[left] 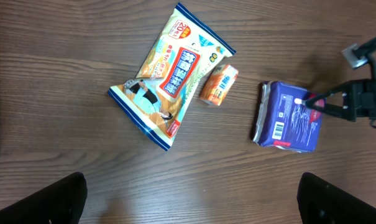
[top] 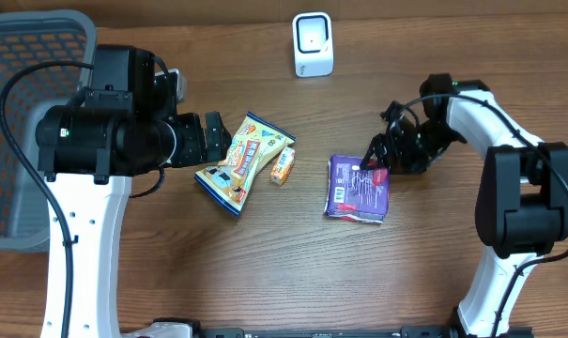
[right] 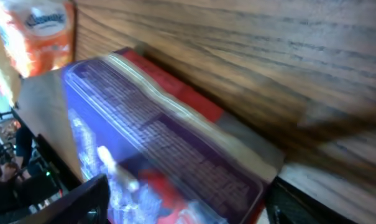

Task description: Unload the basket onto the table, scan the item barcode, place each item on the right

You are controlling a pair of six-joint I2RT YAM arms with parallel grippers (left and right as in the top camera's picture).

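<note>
The flat purple foil packet (top: pixel 358 188), the item to be scanned, lies right of the middle of the wooden table (top: pixel 265 282), about midway between its far and near edges, with a white barcode patch (left: pixel 277 131) on its upturned face. The right gripper (top: pixel 378 158) stands at the packet's far right corner with a finger on either side of the edge. Its jaws are at a middling spread, and whether they actually press the foil cannot be told. The likeliest trouble is a thin corner grip: slick, limp wrapping could slide out or fold on lifting, or droop so that the barcode turns away from the reader. A finger might also scrape the table instead of getting under the packet. Farther left, the left gripper (top: pixel 213 139) hangs wide and empty near the yellow-and-blue snack bag (top: pixel 238 161) and the small orange packet (top: pixel 283 166). A dragged purple packet could nudge either one. The small white boxy scanner (top: pixel 313 44) sits at the table's far edge, well apart, so a weak hold has a long carry in which to fail. The right wrist view is blurred and very close, so finger contact and the print are unreadable. The grey mesh basket (top: pixel 21 56) at the far left corner is cut off and partly covered by the left arm, and its contents cannot be seen.
</note>
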